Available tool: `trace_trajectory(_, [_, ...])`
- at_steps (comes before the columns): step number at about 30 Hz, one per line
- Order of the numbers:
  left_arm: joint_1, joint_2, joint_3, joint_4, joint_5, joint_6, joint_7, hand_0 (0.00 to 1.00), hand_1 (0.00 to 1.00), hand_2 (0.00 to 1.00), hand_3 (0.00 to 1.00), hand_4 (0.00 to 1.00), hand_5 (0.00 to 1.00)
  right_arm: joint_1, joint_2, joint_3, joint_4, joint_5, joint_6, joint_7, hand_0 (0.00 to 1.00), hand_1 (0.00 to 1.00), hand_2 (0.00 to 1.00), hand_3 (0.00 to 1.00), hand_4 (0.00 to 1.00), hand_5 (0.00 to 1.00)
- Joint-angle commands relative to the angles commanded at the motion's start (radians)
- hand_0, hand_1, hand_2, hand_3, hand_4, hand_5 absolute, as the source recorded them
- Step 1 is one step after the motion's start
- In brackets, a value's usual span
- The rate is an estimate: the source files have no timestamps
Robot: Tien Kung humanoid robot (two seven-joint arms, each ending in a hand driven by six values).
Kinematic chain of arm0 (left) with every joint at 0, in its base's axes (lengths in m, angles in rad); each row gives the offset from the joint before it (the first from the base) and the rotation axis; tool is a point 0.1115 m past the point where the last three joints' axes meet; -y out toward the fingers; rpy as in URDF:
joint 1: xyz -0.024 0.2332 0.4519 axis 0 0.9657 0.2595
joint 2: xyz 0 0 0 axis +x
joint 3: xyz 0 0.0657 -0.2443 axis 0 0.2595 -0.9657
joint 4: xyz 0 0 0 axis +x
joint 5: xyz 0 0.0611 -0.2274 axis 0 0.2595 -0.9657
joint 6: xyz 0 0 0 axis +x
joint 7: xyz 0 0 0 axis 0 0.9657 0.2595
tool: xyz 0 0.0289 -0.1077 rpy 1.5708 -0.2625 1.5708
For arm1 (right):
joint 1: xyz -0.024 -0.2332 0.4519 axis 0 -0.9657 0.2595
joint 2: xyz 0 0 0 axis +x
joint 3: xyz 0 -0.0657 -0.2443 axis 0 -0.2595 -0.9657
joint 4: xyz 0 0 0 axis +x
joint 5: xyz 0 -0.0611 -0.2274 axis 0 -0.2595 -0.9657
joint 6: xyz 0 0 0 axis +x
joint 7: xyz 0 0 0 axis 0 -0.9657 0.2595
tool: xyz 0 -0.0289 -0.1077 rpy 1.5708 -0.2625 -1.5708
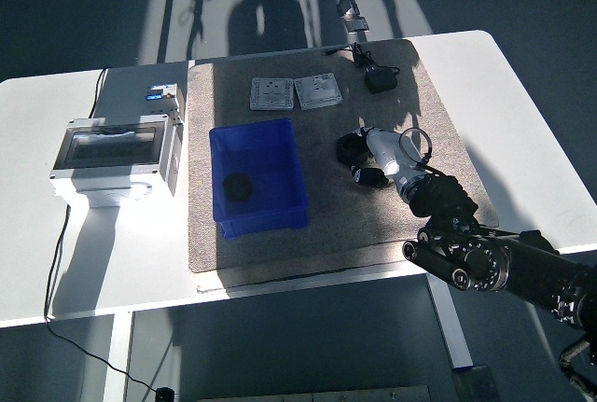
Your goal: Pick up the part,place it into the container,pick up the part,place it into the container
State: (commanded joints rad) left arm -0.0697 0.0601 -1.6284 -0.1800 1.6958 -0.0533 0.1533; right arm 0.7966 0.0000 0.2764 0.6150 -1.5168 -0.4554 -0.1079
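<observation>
A blue container (pixel 258 175) stands on the brown mat (pixel 326 225), and one dark round part (pixel 239 184) lies inside it. A second black round part (pixel 351 147) sits on the mat just right of the container. My right hand (pixel 373 167) reaches in from the lower right and hovers at that part's right edge, very close to it or touching it. Its silver wrist (pixel 390 157) catches the sun. Glare and shadow hide whether the hand holds the part. The left arm does not show.
A grey electrical box (pixel 117 152) with a clear lid stands on the left of the table. Two grey square plates (pixel 270 93) (pixel 319 91) lie at the mat's far side. A black adapter (pixel 380 77) with a cable lies at the far right.
</observation>
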Motion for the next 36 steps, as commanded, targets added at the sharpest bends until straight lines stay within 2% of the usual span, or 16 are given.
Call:
trace_trajectory(22, [0.006, 0.000, 0.005, 0.000, -0.001, 0.001, 0.000, 0.704, 0.715, 0.739, 0.657, 0.998, 0.998, -0.022, 0.000, 0.011, 0.008, -0.015, -0.028, 0.015, 0.790, 0.550, 0.492, 0.660, 0.541, 0.170])
trace_trajectory(23, [0.006, 0.000, 0.005, 0.000, -0.001, 0.001, 0.000, 0.704, 0.714, 0.739, 0.657, 0.998, 0.998, -0.022, 0.000, 0.011, 0.008, -0.019, -0.030, 0.013, 0.785, 0.547, 0.479, 0.549, 0.547, 0.155])
trace_trajectory(28, [0.005, 0.000, 0.005, 0.000, -0.002, 0.001, 0.000, 0.704, 0.714, 0.739, 0.657, 0.998, 0.998, -0.027, 0.000, 0.010, 0.010, -0.043, -0.047, 0.000, 0.785, 0.547, 0.479, 0.549, 0.547, 0.155])
trace_trajectory(29, [0.005, 0.000, 0.004, 0.000, -0.001, 0.001, 0.000, 0.704, 0.714, 0.739, 0.657, 0.998, 0.998, -0.028, 0.000, 0.010, 0.011, -0.047, -0.050, -0.003, 0.773, 0.540, 0.463, 0.384, 0.554, 0.064])
trace_trajectory(36, [0.005, 0.000, 0.003, 0.000, 0.002, 0.000, 0.001, 0.704, 0.714, 0.739, 0.657, 0.996, 0.998, -0.033, 0.000, 0.008, 0.020, -0.060, -0.074, -0.007, 0.768, 0.535, 0.462, 0.367, 0.539, 0.045])
